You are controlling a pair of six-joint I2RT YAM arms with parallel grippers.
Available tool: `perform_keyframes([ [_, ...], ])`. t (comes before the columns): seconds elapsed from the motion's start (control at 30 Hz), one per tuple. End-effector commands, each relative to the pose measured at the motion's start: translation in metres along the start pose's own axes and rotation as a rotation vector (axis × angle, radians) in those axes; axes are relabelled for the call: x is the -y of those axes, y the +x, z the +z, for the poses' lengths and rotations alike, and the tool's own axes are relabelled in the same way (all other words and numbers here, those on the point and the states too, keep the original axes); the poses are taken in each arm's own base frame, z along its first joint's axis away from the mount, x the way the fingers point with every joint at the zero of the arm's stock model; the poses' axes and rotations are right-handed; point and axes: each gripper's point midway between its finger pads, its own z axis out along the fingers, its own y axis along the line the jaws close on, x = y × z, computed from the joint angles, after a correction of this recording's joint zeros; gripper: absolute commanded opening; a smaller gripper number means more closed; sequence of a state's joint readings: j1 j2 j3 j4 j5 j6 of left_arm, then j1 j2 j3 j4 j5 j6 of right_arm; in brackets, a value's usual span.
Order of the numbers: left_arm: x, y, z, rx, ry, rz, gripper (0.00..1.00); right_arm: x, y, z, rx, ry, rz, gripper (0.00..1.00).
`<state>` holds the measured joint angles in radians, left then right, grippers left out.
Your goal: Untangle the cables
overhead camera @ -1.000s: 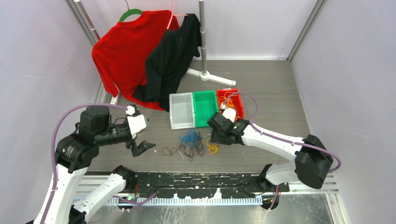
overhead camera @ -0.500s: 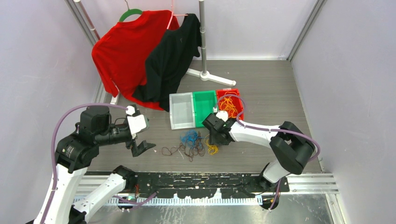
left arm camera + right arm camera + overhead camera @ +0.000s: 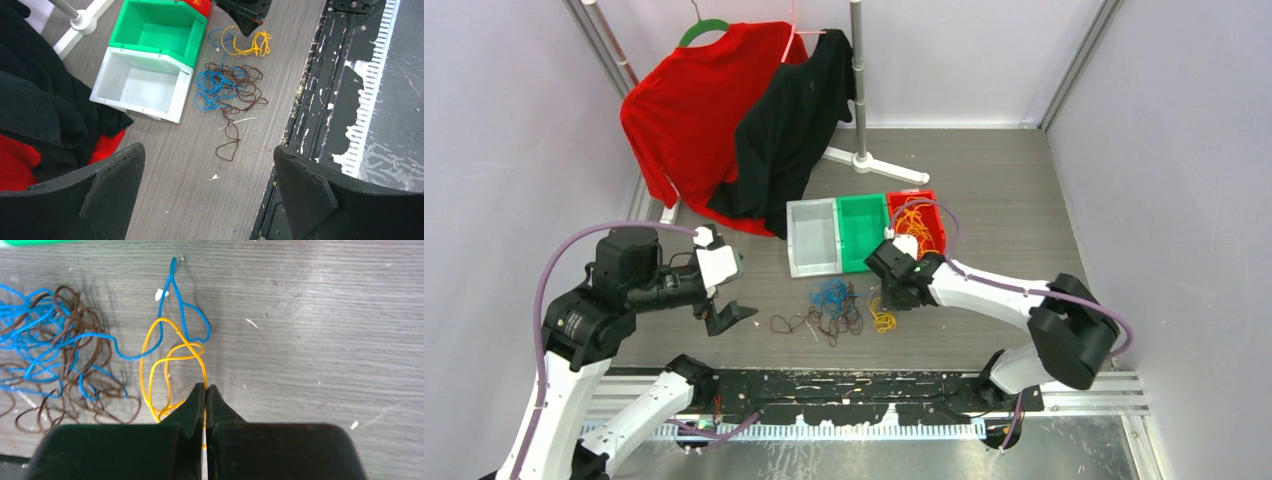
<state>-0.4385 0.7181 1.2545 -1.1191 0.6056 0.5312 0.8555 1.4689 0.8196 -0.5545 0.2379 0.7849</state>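
Observation:
The cables lie tangled on the grey table in front of the bins: a yellow one [image 3: 881, 318], a blue bunch [image 3: 829, 293] and a dark brown bunch [image 3: 824, 325]. My right gripper [image 3: 890, 299] is down at the yellow cable. In the right wrist view its jaws [image 3: 205, 388] are shut on a strand of the yellow cable [image 3: 184, 358], which crosses a blue loop [image 3: 172, 280]; brown loops [image 3: 95, 347] lie to the left. My left gripper [image 3: 729, 315] is open and empty, held above the table left of the pile [image 3: 206, 155].
A white bin [image 3: 814, 272], a green bin [image 3: 864, 197] and a red bin [image 3: 934, 195] stand in a row behind the cables; the red one holds yellow-orange wires. Red and black shirts [image 3: 724, 110] hang on a rack at the back left. The black base rail [image 3: 874, 385] runs along the near edge.
The right arm's elbow swung left, then partly back; its gripper stayed low at the yellow cable. The left arm has not moved.

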Motion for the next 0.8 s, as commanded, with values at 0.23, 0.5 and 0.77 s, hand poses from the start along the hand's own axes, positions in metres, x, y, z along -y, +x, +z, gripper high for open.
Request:
perform_keyframes([
  [0.23, -0.002, -0.008, 0.0, 0.037, -0.008, 0.012, 0.99, -0.01, -0.034, -0.09, 0.085, -0.132, -0.048, 0.01],
  [0.5, 0.003, -0.019, 0.013, 0.125, 0.038, -0.032, 1.0, -0.051, -0.078, -0.165, 0.23, -0.375, -0.152, 0.01],
  [0.77, 0.001, -0.033, 0.043, 0.27, 0.12, -0.078, 0.99, -0.104, -0.093, -0.211, 0.262, -0.645, -0.247, 0.01],
])
